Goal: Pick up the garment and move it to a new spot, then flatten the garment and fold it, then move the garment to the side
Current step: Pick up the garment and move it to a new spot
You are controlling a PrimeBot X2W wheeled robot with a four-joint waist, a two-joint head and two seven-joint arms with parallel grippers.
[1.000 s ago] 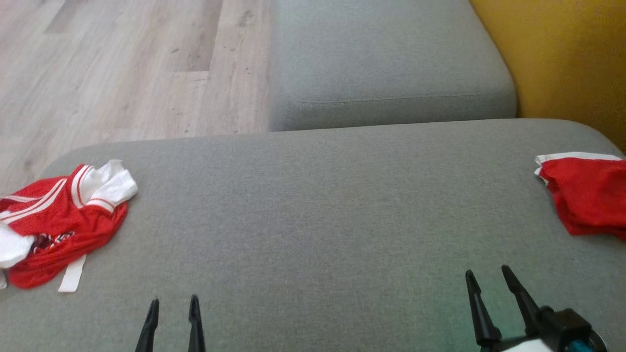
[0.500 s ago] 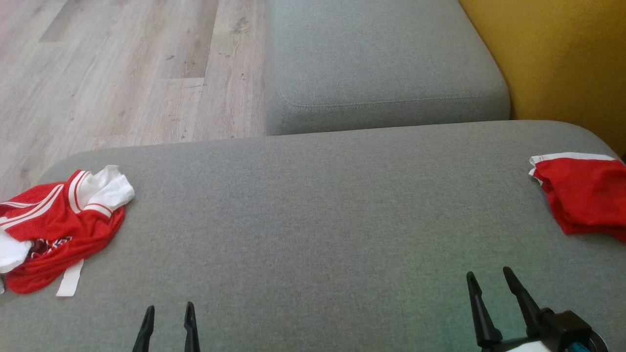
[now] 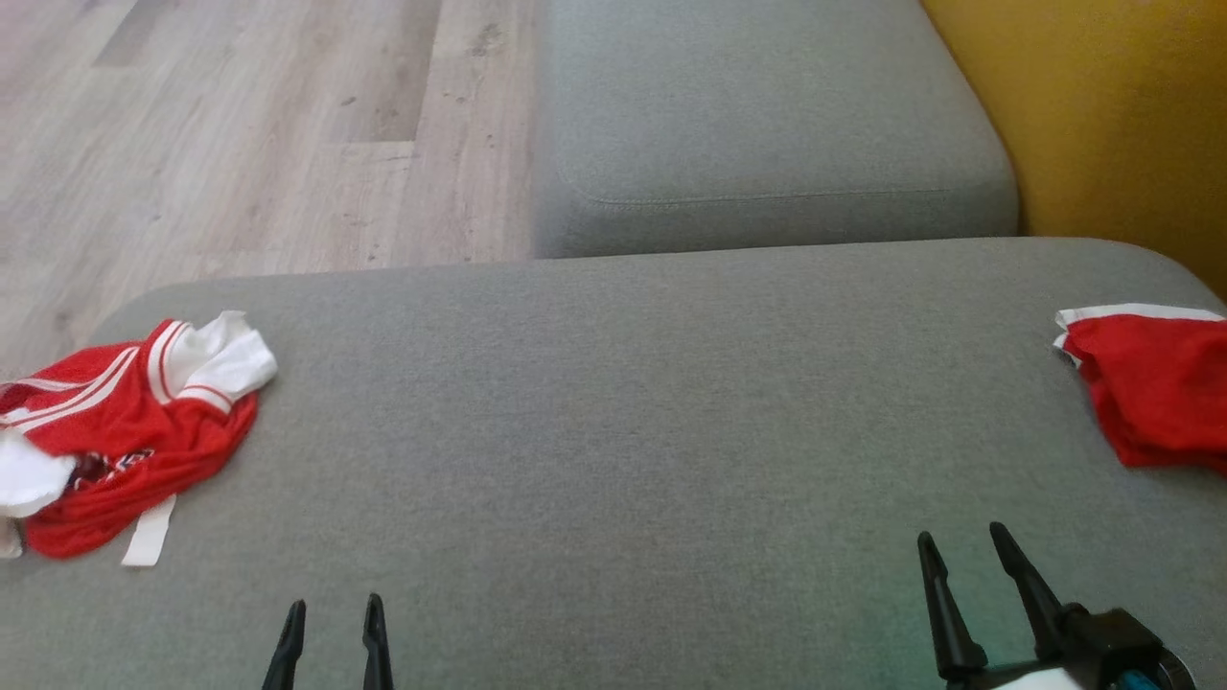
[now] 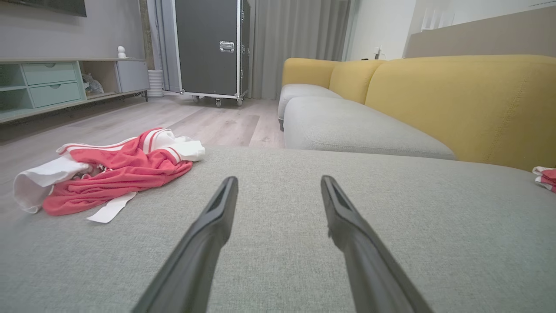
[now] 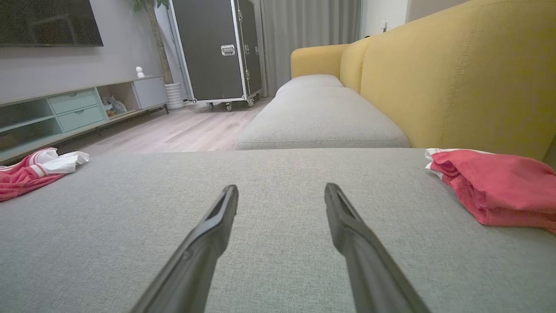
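Note:
A crumpled red and white garment (image 3: 125,441) lies at the left end of the grey sofa cushion (image 3: 613,431), a white strap trailing from its near edge. It shows in the left wrist view (image 4: 113,174) ahead and to the left of the fingers, and far left in the right wrist view (image 5: 26,174). A second, folded red garment (image 3: 1150,393) rests at the cushion's right end (image 5: 495,191). My left gripper (image 3: 335,604) (image 4: 279,180) stands open and empty over the cushion's front. My right gripper (image 3: 960,533) (image 5: 281,188) is open and empty too, short of the folded garment.
A second grey seat cushion (image 3: 767,115) lies beyond, with the yellow sofa back (image 3: 1102,115) on the right. Wood floor (image 3: 240,125) runs past the cushion's far left edge. A black wheeled case (image 4: 213,48) and a low cabinet (image 4: 52,82) stand across the room.
The head view has swayed slightly, and the left gripper's fingers sit a little lower in it. Both garments lie where they were and both grippers stay open.

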